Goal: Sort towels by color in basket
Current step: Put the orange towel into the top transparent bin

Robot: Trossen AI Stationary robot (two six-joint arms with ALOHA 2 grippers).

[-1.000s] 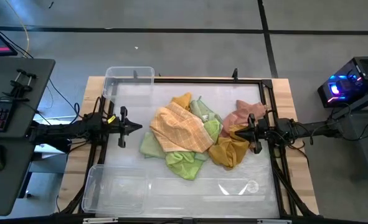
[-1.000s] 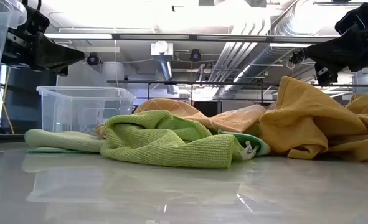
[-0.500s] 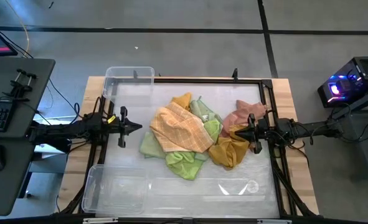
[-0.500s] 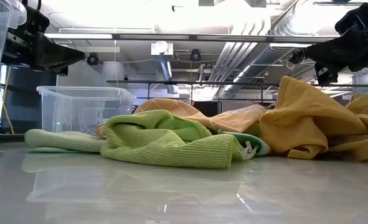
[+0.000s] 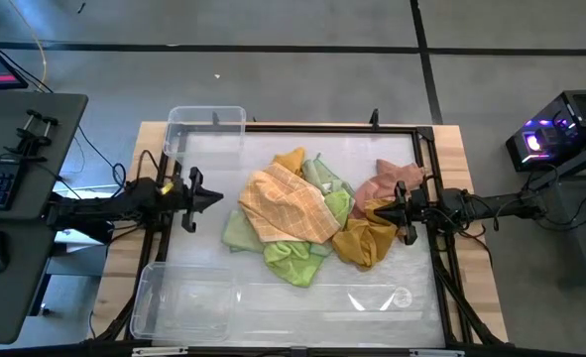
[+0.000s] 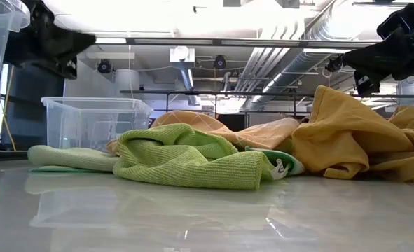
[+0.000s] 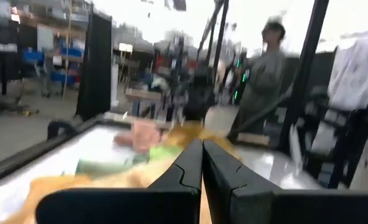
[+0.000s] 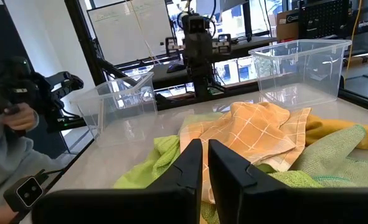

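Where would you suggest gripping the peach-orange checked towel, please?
Probably from straight above, at the raised fold near the middle of the peach-orange checked towel. It lies spread on top of the pile with nothing covering it, so a pinch there should lift it alone.

**My table right now**

So my table [image 5: 273, 296] is a glossy white top with a dark frame and wood edges. The towel heap [image 5: 307, 213] sits right in the middle. One clear bin [image 5: 205, 124] stands at the far-left corner from the heap, and another clear bin [image 5: 183, 302] is on the near-left side of it. Both are well apart from the towels.
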